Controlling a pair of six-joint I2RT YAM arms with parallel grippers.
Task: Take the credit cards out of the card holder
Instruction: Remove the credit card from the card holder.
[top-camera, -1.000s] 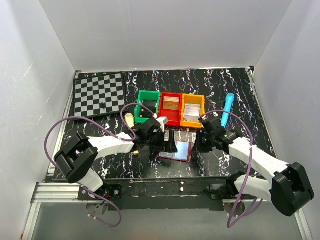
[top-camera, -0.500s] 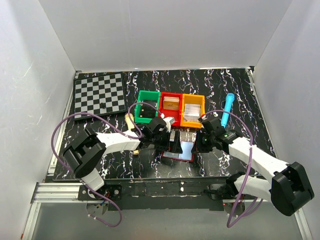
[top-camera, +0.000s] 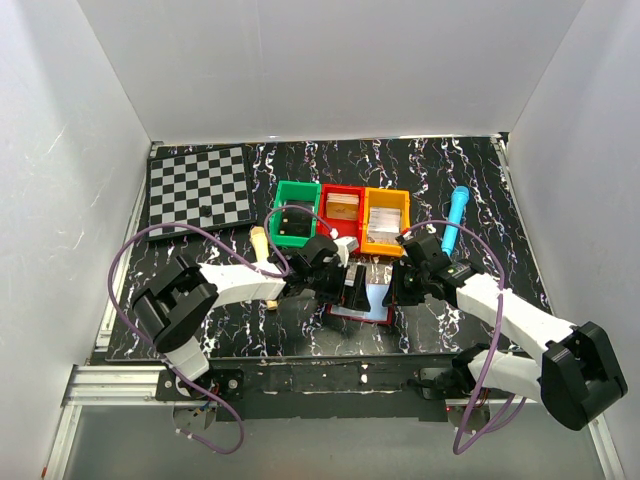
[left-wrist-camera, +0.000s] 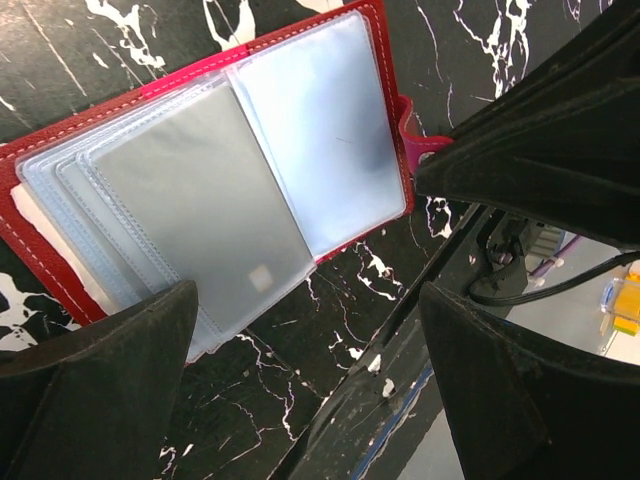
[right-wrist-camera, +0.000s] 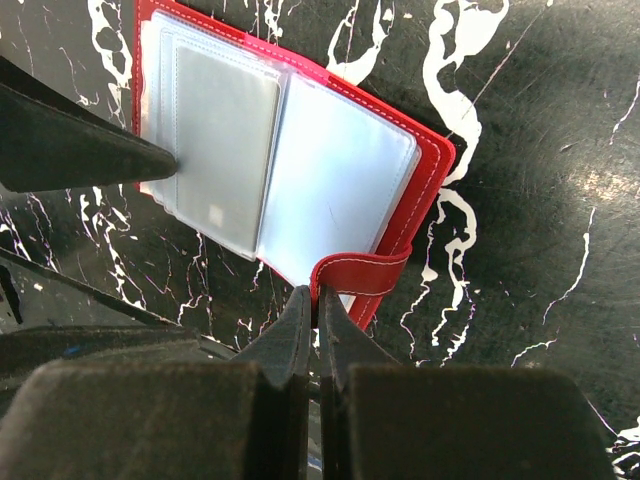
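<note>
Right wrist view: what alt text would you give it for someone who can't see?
A red card holder lies open on a black marbled table, its clear plastic sleeves showing. The shut right claw has its tips at the snap tab; a finger of the left claw reaches the sleeves from the left.

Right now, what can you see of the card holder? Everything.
The card holder lies open and flat on the black marbled table, near its front edge. It has a red leather-like cover with pale stitching and clear sleeves fanned out; the front sleeve holds a grey card. The right hand's shut tips meet its snap tab. One finger of the open left hand sits at the sleeves' opposite edge.
</note>
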